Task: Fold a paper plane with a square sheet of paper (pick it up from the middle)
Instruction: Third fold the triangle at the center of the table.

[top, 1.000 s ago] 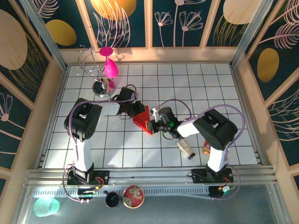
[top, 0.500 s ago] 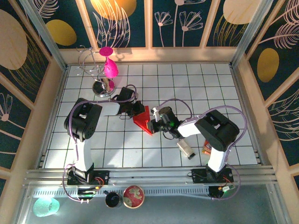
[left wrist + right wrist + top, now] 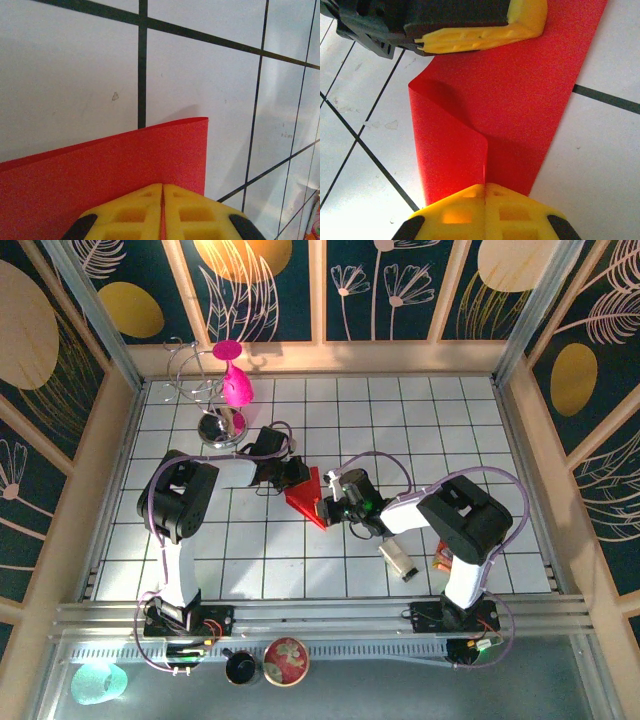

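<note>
I have the paper (image 3: pixel 305 497) at mid-table between the arms, partly curled up off the tiles. The left gripper (image 3: pixel 162 189) is pressed on top of one side and the right gripper (image 3: pixel 485 188) is pinched tight on the opposite side, with no gap at the right one. To crease well, I judge I should bring the edges level before pressing flat, without a pull that could tear. The goblet (image 3: pixel 237 385) on its stand (image 3: pixel 214 426) sits well apart, so I see nothing blocking the fold.

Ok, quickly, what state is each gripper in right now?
Left gripper: closed, pressing on top of the red paper sheet.
Right gripper: closed, pinching the same sheet where it curls over.
</note>
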Controlling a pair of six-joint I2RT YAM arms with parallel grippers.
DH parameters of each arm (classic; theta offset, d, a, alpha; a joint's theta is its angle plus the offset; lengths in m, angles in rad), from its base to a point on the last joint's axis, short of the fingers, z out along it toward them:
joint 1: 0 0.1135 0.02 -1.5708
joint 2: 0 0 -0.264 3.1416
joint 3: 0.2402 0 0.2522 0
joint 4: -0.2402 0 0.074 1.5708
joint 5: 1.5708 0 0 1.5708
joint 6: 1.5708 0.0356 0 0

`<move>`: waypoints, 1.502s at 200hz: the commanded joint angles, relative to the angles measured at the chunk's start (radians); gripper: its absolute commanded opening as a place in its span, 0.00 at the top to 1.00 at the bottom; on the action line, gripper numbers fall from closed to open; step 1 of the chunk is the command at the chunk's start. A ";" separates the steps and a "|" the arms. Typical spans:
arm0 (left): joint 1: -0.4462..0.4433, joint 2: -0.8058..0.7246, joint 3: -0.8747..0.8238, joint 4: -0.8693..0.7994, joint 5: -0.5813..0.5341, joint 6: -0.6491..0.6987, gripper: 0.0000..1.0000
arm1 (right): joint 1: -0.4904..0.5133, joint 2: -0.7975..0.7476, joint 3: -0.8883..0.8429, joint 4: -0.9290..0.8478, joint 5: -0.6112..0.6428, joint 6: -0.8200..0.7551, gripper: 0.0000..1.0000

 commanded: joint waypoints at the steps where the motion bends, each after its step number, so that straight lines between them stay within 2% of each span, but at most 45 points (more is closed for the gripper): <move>1: -0.006 0.029 -0.006 -0.060 -0.009 0.020 0.90 | -0.005 0.017 0.029 -0.014 0.009 0.004 1.00; 40: -0.006 -0.010 0.006 -0.070 -0.014 0.015 0.88 | -0.005 0.034 0.031 -0.034 0.012 0.007 1.00; 76: -0.006 -0.172 -0.016 -0.044 -0.089 -0.055 0.81 | -0.005 0.038 0.029 -0.049 0.011 0.010 1.00; 118: -0.011 -0.305 -0.110 -0.026 -0.117 -0.133 0.80 | -0.005 0.045 0.037 -0.054 0.008 0.018 1.00; 155: -0.058 -0.371 -0.210 -0.028 -0.151 -0.192 0.82 | -0.005 0.056 0.044 -0.058 -0.011 0.028 1.00; 245: -0.144 -0.328 -0.289 0.035 -0.216 -0.331 0.94 | -0.004 0.062 0.047 -0.067 0.003 0.032 1.00; 300: -0.146 -0.314 -0.315 0.028 -0.229 -0.355 0.95 | -0.005 0.062 0.046 -0.069 0.007 0.030 1.00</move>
